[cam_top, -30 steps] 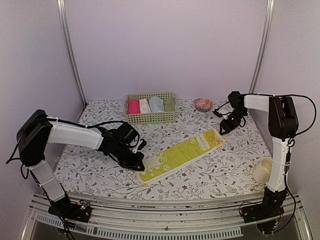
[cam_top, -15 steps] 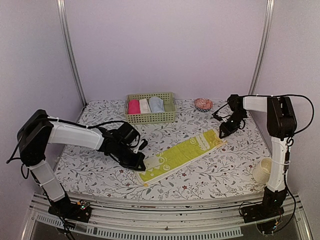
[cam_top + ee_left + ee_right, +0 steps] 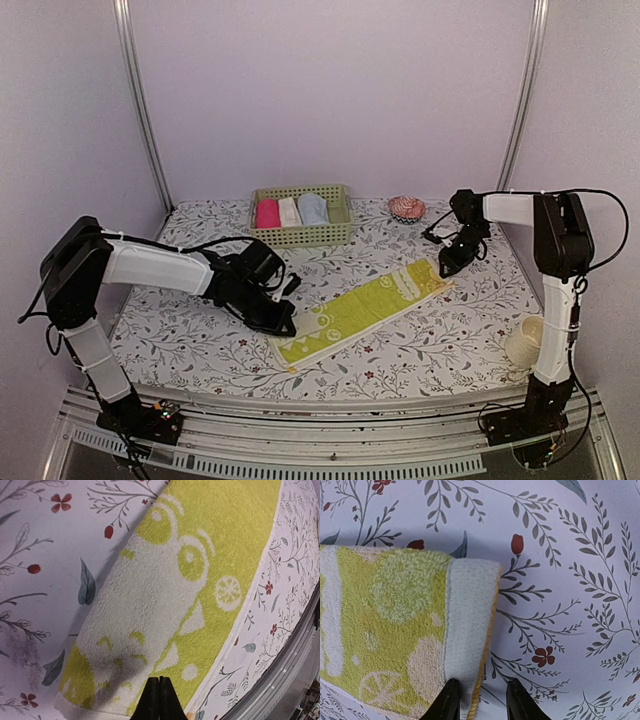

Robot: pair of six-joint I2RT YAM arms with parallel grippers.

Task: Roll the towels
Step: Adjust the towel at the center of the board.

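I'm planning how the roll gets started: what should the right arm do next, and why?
Probably close the right tool on the towel's pale end hem. Its fingers stand open astride that hem's corner, the towel lies flat and unrolled, and the shut left tool sits over the opposite end, so a grip here would likely let rolling begin.
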